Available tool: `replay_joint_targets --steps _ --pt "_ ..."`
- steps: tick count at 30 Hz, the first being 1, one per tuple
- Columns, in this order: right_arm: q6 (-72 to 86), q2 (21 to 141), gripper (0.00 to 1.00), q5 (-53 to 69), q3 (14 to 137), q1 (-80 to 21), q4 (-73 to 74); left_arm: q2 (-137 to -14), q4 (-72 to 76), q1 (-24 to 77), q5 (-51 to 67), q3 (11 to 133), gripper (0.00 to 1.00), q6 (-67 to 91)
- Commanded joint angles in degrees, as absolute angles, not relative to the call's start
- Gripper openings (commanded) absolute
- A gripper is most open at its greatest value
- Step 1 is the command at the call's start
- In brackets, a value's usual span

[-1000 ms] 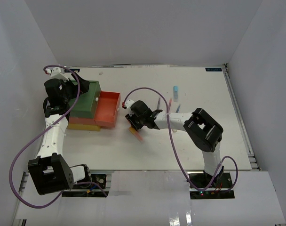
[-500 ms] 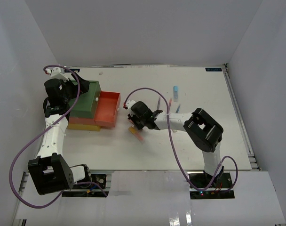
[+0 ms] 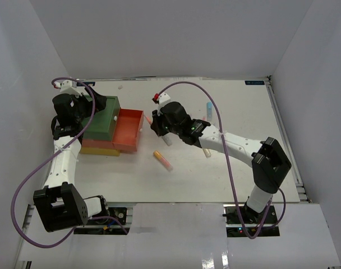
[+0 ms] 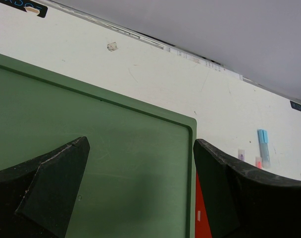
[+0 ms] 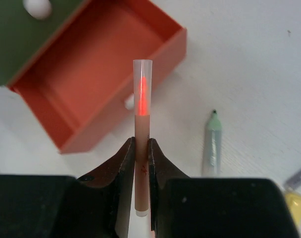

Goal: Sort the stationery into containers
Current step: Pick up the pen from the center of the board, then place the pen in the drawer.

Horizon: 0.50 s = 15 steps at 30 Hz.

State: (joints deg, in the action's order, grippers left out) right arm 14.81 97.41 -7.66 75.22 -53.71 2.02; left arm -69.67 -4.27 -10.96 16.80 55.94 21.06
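Near and to the right of the red drawer (image 5: 96,64) an orange-and-yellow highlighter (image 3: 162,159) is lying on the table, just off the drawer's front wall the right gripper (image 5: 141,148) is pinching an orange-tipped pen (image 5: 142,109) between nearly closed jaws, and to its far left the left gripper (image 4: 140,144) is hanging wide open, empty, over the green bin (image 4: 66,124)

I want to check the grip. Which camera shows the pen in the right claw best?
The right wrist view: the pen is close and sharp, pinched in the right claw, clear cap pointing away. In the top view the claw hides most of it. The left wrist view does not show it.
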Motion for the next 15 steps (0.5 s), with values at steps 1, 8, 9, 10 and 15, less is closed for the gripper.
replay_joint_targets --steps 1,8,9,10,15 --pt "23.0 99.3 0.11 -2.7 82.8 -54.1 -4.4 -70.3 -11.1 -11.1 17.8 53.7 0.98 22.1" --pt "39.4 106.3 0.13 -0.8 85.9 -54.8 -18.8 -70.0 -11.1 -11.1 17.8 53.6 0.98 22.1" --pt "41.0 108.3 0.13 -1.1 86.8 -55.0 -19.2 -70.0 -11.1 -11.1 17.8 53.6 0.98 22.1" --pt "41.8 109.2 0.13 -1.4 87.8 -55.3 -19.2 -70.0 -11.1 -11.2 17.8 53.6 0.98 22.1" --pt "42.8 113.3 0.3 -1.5 92.0 -56.5 -19.2 -69.8 -11.0 -11.1 17.8 53.5 0.98 22.1"
